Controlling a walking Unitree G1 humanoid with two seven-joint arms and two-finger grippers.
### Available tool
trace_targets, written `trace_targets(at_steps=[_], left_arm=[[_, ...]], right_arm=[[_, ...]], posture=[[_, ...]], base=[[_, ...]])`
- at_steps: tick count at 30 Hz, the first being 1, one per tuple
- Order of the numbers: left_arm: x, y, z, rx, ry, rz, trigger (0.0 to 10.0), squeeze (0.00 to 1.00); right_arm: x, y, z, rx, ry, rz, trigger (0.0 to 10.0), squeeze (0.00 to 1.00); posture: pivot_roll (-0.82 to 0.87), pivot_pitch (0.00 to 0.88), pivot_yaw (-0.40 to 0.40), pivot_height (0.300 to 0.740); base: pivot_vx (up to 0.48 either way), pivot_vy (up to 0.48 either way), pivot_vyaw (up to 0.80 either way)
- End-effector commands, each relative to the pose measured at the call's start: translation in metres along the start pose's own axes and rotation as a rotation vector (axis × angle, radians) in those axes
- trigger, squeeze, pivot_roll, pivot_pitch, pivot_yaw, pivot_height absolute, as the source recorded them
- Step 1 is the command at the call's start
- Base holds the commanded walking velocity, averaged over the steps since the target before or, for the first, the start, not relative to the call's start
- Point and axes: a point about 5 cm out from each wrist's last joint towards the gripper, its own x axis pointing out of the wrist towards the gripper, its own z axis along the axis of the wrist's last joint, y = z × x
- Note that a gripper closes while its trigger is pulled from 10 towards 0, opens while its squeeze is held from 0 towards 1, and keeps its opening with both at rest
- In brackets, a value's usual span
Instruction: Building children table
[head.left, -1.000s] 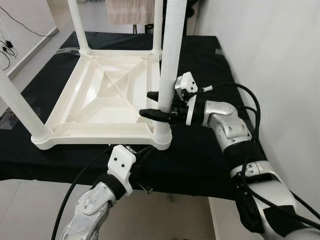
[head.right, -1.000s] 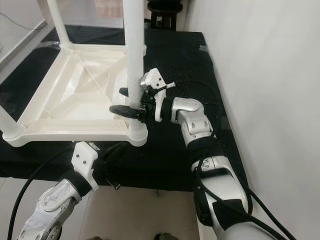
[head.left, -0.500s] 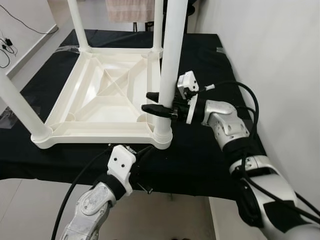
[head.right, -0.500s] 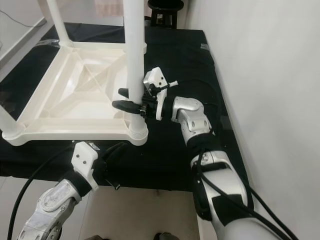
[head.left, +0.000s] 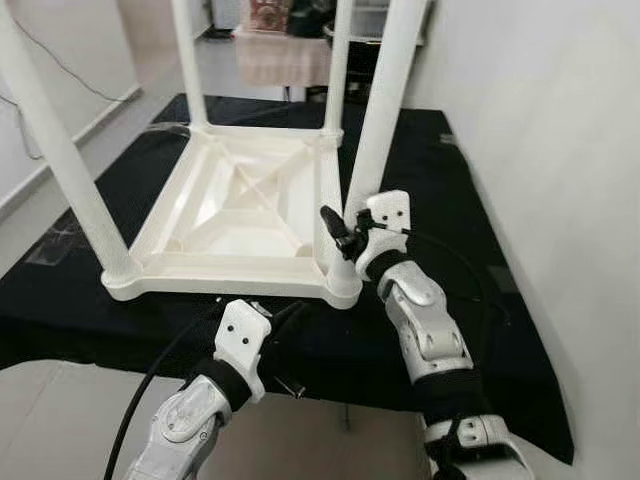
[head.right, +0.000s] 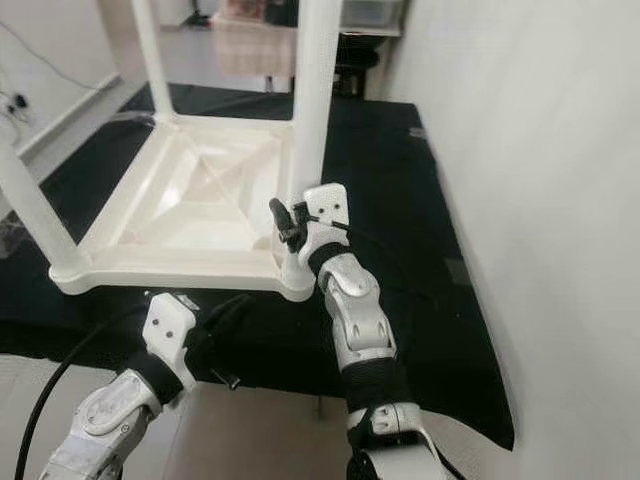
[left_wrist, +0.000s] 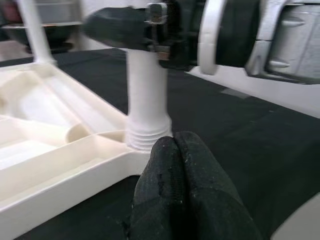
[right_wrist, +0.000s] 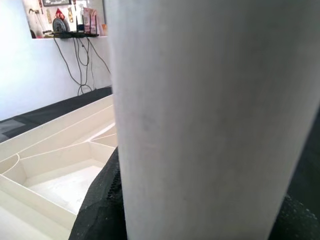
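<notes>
A white plastic children's table (head.left: 250, 200) lies upside down on a black cloth, its four legs pointing up. My right gripper (head.left: 340, 222) is low on the near right leg (head.left: 385, 110), just above its socket, open around that leg. In the right wrist view the leg (right_wrist: 210, 110) stands very close, with black fingers (right_wrist: 97, 200) on either side. My left gripper (head.left: 283, 318) hangs at the front edge of the cloth, below that same corner; the left wrist view has its fingers (left_wrist: 185, 185) pressed together and holding nothing, pointing at the leg's base (left_wrist: 147, 135).
The black cloth (head.left: 460, 260) covers a low platform that ends close to my body. A white wall (head.left: 560, 150) runs along the right side. Pale floor (head.left: 60, 420) lies in front, and a small draped table (head.left: 285, 55) stands at the back.
The camera has shifted, so the table sits lower and farther. My right forearm has swung in from the right to the front of the leg, the gripper still at the leg. The left arm has barely moved.
</notes>
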Motion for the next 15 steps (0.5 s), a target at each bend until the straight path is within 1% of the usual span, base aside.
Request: trace_targets(at_steps=[1,2,3,4,5,6,7,8,9,11,12,13,14,15], left_arm=[[0.000,0.000,-0.004,-0.001,0.019,-0.006,10.0,0.00],[0.000,0.000,-0.004,0.002,0.018,-0.003,10.0,0.00],[0.000,0.000,-0.004,0.002,0.018,-0.003,10.0,0.00],[0.000,0.001,-0.004,0.004,0.018,0.000,10.0,0.00],[0.000,0.001,-0.004,0.005,0.018,0.002,10.0,0.00],[0.000,0.001,-0.004,0.005,0.018,0.002,10.0,0.00],[0.001,0.002,-0.004,0.005,0.018,0.002,10.0,0.00],[0.001,0.002,-0.004,0.004,0.019,-0.001,10.0,0.00],[0.001,0.002,-0.004,0.002,0.019,-0.004,10.0,0.00],[0.002,0.002,-0.004,0.002,0.020,-0.008,10.0,0.00],[0.002,0.002,-0.004,0.002,0.020,-0.008,10.0,0.00],[0.002,0.002,-0.004,0.002,0.019,-0.008,10.0,0.00],[0.002,0.002,-0.004,0.002,0.019,-0.008,10.0,0.00],[0.002,0.002,-0.004,0.002,0.019,-0.008,10.0,0.00]], right_arm=[[-0.008,-0.003,-0.033,-0.031,0.149,-0.005,0.0,0.00],[-0.006,-0.004,-0.031,-0.029,0.140,0.000,10.0,0.00],[-0.006,-0.004,-0.031,-0.029,0.140,0.000,10.0,0.00],[-0.003,-0.004,-0.025,-0.024,0.118,0.041,10.0,1.00],[0.000,-0.003,-0.016,-0.014,0.089,0.059,10.0,1.00],[0.000,-0.003,-0.016,-0.014,0.089,0.059,10.0,1.00],[0.003,-0.003,-0.006,-0.009,0.051,0.101,10.0,1.00],[0.007,-0.004,0.004,0.013,0.020,0.183,10.0,0.15],[0.009,-0.004,0.010,0.030,-0.002,0.277,10.0,0.00],[0.010,-0.006,0.018,0.021,-0.024,0.407,10.0,0.00],[0.010,-0.006,0.018,0.021,-0.024,0.407,10.0,0.00],[0.009,-0.006,0.024,-0.021,-0.028,0.574,10.0,0.00],[0.009,-0.006,0.025,-0.031,-0.012,0.658,10.0,0.00],[0.009,-0.006,0.025,-0.031,-0.012,0.658,10.0,0.00]], posture=[[0.10,0.112,-0.053,0.740],[0.10,0.112,-0.052,0.740],[0.10,0.112,-0.052,0.740],[0.10,0.113,-0.046,0.740],[0.10,0.114,-0.044,0.740],[0.10,0.114,-0.044,0.740],[0.09,0.114,-0.041,0.740],[0.09,0.113,-0.039,0.740],[0.09,0.113,-0.039,0.740],[0.09,0.113,-0.040,0.740],[0.09,0.113,-0.040,0.740],[0.10,0.113,-0.044,0.740],[0.10,0.112,-0.047,0.740],[0.10,0.112,-0.047,0.740]], base=[[0.000,0.000,0.00],[0.000,0.000,0.00],[0.000,0.000,0.00],[0.000,0.000,0.00],[0.000,0.000,0.00],[0.000,0.000,0.00],[0.000,0.000,0.00],[0.000,0.000,0.00],[0.000,0.000,0.00],[0.000,0.000,0.00],[0.000,0.000,0.00],[0.000,0.000,0.00],[0.000,0.000,0.00],[0.000,0.000,0.00]])
